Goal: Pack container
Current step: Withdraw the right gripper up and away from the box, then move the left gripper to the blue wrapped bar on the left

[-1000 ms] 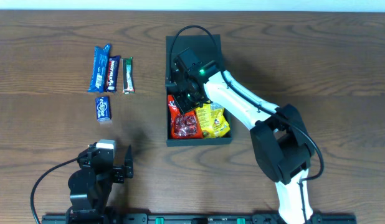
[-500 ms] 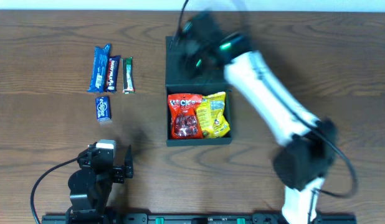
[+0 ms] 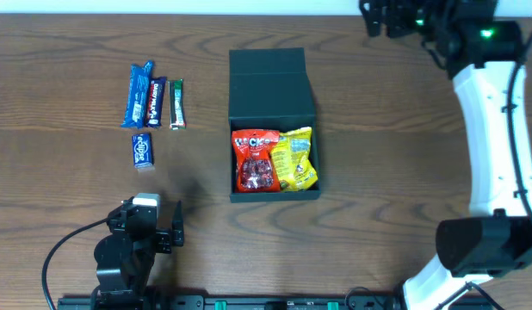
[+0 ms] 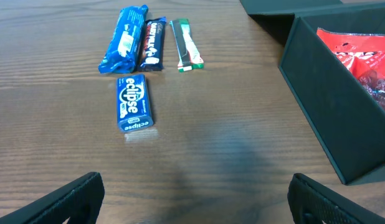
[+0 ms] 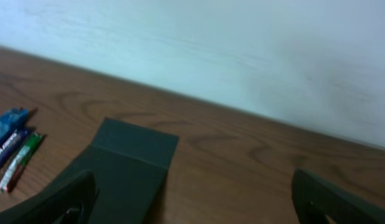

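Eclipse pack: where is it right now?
In the overhead view, the Eclipse pack lies on the left side of the table, just on the robot's side of the blue bar and well left of the container.

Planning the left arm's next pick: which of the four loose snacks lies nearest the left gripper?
The blue Eclipse pack: it lies alone, between the row of three bars and the open left gripper.

Dark wood-grain on the counter (image 3: 77, 172), smooth, with a soft sheen. The container (image 3: 270, 86) is matt, dull all over. Inside it, the red packet (image 3: 256, 164) and yellow packet (image 3: 296, 159) are crinkly glossy film. At nine o'clock the bars (image 3: 140, 93) have shiny wrappers and the gum box (image 3: 142, 149) is glossy. At three o'clock the arm (image 3: 490, 129) is smooth white plastic.
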Tool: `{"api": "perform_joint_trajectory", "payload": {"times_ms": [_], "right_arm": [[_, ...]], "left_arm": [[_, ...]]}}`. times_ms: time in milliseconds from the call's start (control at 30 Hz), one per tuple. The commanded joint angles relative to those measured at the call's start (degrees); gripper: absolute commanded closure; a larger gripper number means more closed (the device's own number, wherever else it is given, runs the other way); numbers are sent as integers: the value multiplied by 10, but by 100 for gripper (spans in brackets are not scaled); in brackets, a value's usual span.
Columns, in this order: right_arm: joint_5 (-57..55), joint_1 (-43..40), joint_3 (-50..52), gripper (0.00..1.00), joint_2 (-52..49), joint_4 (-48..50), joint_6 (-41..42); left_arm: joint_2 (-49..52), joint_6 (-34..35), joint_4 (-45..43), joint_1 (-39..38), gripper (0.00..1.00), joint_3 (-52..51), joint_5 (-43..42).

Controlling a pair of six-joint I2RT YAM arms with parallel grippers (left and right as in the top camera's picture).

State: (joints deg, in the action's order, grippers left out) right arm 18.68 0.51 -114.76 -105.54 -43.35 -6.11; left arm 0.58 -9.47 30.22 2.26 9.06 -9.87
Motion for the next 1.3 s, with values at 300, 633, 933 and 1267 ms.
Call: {"api": "perform_joint_trajectory", "payload": {"times_ms": [300,633,933,1267], "right_arm": [[224,-75,3,1,-40,-19,-98],[264,-33,3,1,-84,-57,-124],[263,-5,2,1,-93,-42,-116],[264,3,2,1,-93,-49,-111]], "left_arm": [[-3,87,-46,3,5,-8,-185],[-3,248,-280,4,5,-7,-299],[68,214,-245,16,5,51,-178],[364,29,-107,108,5,294,-152]]}}
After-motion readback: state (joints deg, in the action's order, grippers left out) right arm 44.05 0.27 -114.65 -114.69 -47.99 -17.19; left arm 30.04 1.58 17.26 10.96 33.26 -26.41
